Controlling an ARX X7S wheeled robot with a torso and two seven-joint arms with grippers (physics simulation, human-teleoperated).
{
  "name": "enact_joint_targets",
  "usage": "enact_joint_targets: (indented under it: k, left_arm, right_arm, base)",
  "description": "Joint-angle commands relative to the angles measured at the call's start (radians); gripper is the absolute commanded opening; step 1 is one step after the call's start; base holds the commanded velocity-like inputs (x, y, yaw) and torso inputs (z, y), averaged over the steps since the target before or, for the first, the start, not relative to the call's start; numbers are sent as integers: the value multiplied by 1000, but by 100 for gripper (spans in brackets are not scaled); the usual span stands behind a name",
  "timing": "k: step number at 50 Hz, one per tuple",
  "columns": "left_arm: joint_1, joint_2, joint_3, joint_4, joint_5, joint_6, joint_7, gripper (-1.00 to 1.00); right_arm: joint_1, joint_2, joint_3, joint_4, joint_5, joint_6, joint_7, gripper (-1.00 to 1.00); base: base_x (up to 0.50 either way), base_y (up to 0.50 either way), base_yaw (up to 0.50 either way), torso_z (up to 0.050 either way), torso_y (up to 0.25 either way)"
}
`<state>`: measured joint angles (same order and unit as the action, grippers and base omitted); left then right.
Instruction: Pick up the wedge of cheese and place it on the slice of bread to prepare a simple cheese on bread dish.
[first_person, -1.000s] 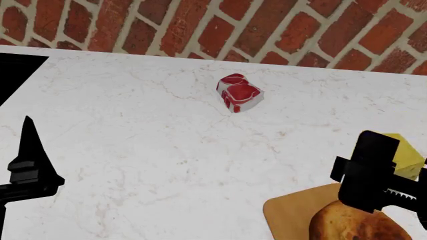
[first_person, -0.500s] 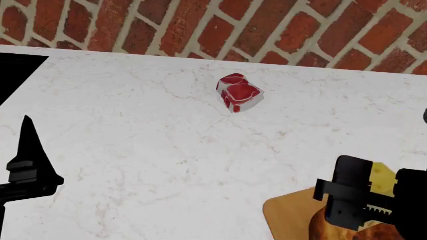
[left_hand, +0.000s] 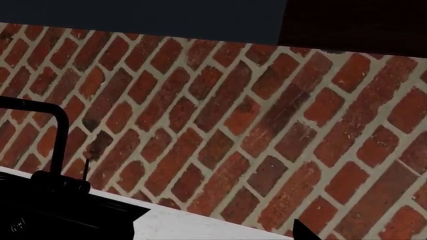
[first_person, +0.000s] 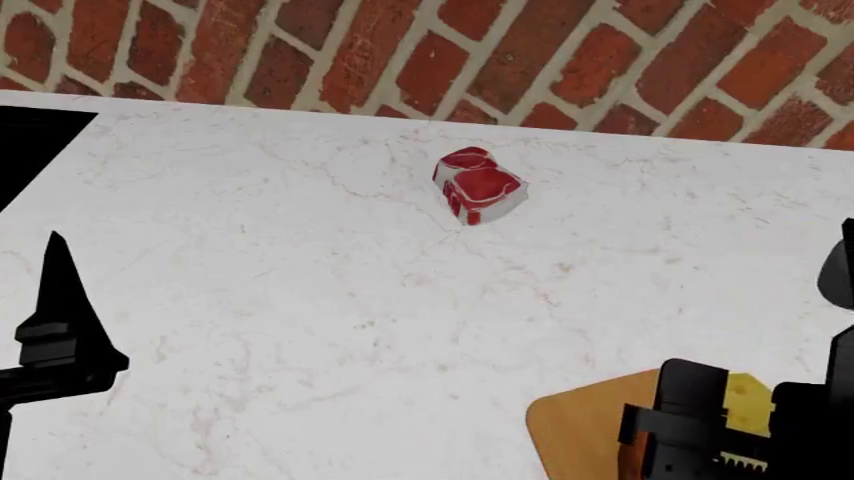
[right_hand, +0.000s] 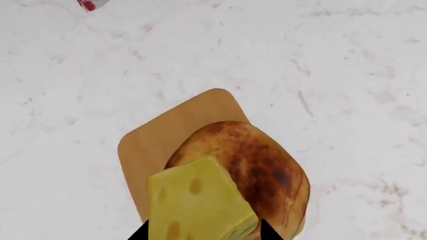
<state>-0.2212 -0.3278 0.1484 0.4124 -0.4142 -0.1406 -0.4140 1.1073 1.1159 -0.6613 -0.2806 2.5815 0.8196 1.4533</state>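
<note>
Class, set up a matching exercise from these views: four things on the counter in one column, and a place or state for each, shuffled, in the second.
Things:
1. wedge of cheese
2. slice of bread
3. meat chunk
4. wooden board

Places or states:
A. alone on the marble, nearer the brick wall
B. held in the right pincer, above the bread
C. flat on the marble, under the bread
D. lying on the board

Pairs: 1-B, 2-D, 3-A, 4-C
</note>
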Motion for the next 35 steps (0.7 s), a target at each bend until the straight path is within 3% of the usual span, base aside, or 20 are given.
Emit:
enact_joint_targets:
  k: [1, 35]
  left_arm:
    - [-2, -2, 4, -2, 1, -1, -5, 100]
    - [-4, -11, 10, -1, -3, -5, -19, 100]
  right_arm:
    - [-29, 6, -10, 11, -50, 18, -57, -100]
    - [-56, -20, -35, 99, -168, 46, -151, -100]
  base:
    - [0, 0, 0, 0, 0]
    - [0, 0, 0, 0, 0]
